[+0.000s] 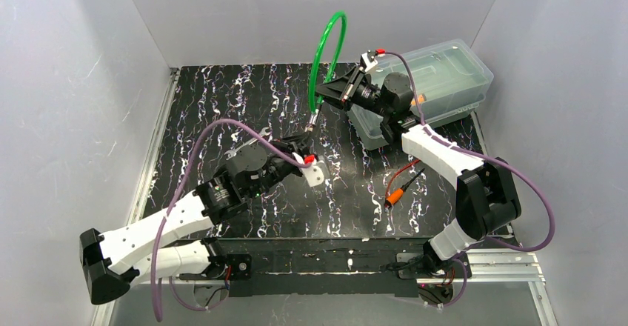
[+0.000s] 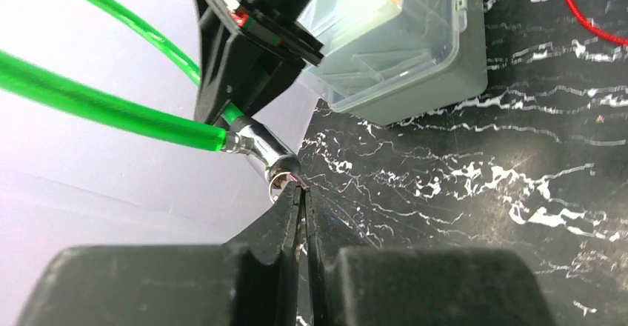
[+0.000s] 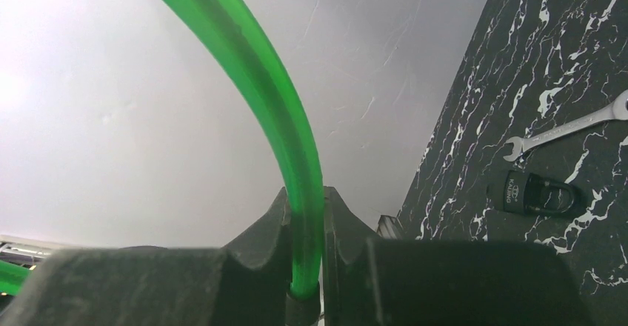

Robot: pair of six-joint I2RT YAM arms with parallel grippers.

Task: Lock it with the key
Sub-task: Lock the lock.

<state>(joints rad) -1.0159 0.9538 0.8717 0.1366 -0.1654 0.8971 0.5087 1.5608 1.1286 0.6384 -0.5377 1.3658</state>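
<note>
A green cable lock loops up above the back of the table. My right gripper is shut on the cable, which runs between its fingers. The lock's silver cylinder end hangs down toward the table. My left gripper reaches up to that end. Its fingertips are pinched together at the cylinder's mouth, where a small ring and a sliver of the key show. The rest of the key is hidden by the fingers.
A clear lidded plastic box stands at the back right, just behind the right gripper. A red wire with an orange plug lies in front of it. A wrench and a black tag lie on the marbled table.
</note>
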